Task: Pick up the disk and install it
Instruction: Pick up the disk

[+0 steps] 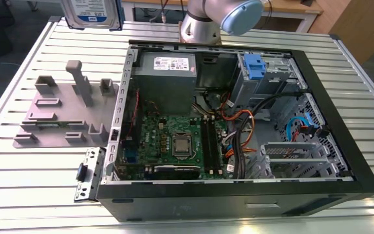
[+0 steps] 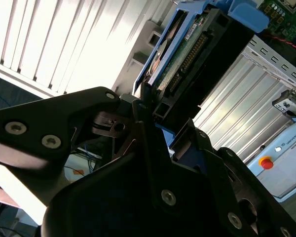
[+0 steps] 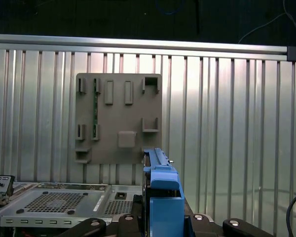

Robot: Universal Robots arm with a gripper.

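the disk (image 1: 89, 14), a silver-metal drive in a blue bracket, is clamped between the black fingers (image 2: 144, 133) above the ribbed metal tabletop (image 1: 37, 165); a firm, level carry is advised.

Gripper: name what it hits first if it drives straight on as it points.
Likely the grey plastic stand with upright posts, or the slatted metal table beside it; depth is unclear. The gripper holds the silver blue-bracketed disk.

disk (image 1: 91, 13): silver drive with white-and-blue label, seated in a blue plastic bracket frame. clamped on edge in the gripper (image 2: 155, 111), projecting straight out beyond its fingertips, circuit-board side and connector row exposed.
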